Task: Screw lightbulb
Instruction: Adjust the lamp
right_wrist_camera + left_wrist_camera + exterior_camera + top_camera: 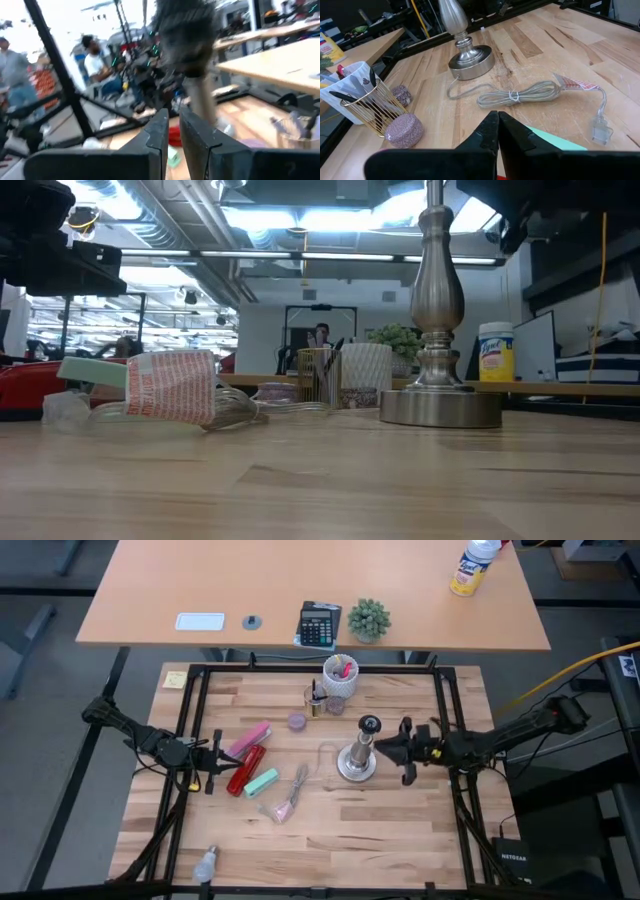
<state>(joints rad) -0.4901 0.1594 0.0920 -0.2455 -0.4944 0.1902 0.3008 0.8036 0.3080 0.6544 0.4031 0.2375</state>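
The lightbulb (205, 862) lies on its side on the wood table near the front left corner, far from both grippers. The silvery lamp socket stand (358, 758) stands upright on its round base at mid-table, with its dark socket on top (370, 725). My right gripper (385, 748) hovers level just right of the stand's stem. Its fingers (172, 117) are nearly together with nothing between them, and the socket (187, 35) shows just beyond. My left gripper (212, 762) waits shut at the left, above a red object (245, 768).
A pink case (250, 738), a green block (262, 782), and the stand's bundled cord and plug (517, 95) lie left of the stand. A white cup of pens (340, 675), a gold wire holder (315, 700) and a small purple tin (297, 721) stand at the back.
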